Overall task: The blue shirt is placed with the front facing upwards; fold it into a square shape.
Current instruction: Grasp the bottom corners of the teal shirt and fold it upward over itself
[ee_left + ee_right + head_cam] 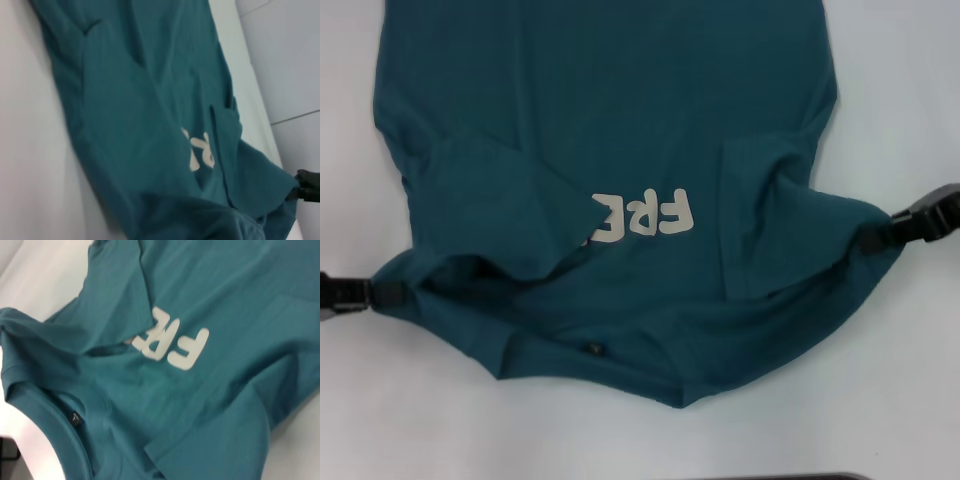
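Teal blue shirt stretches between left fingers and right fingers, both pinching it.

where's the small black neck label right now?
Head view: the small black neck label sits on the dark teal-blue cotton t-shirt, at its collar on the near edge, below the cream lettering, roughly midway between both grippers.
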You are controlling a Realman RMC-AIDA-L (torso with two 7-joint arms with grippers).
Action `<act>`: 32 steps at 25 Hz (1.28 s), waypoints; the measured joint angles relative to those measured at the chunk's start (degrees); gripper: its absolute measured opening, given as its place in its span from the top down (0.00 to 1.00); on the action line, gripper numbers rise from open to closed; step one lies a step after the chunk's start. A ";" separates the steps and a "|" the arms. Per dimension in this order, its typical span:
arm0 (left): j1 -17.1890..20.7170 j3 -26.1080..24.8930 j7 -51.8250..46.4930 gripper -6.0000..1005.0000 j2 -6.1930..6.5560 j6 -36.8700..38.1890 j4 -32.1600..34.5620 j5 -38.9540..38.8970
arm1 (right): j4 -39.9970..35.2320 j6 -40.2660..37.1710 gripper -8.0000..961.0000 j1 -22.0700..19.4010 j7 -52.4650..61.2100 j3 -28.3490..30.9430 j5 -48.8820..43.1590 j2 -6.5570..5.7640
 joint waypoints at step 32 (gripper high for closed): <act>-6.01 -2.83 -2.51 0.96 0.36 -15.85 2.87 -15.12 | 0.71 12.34 0.97 0.46 3.31 5.39 14.25 2.02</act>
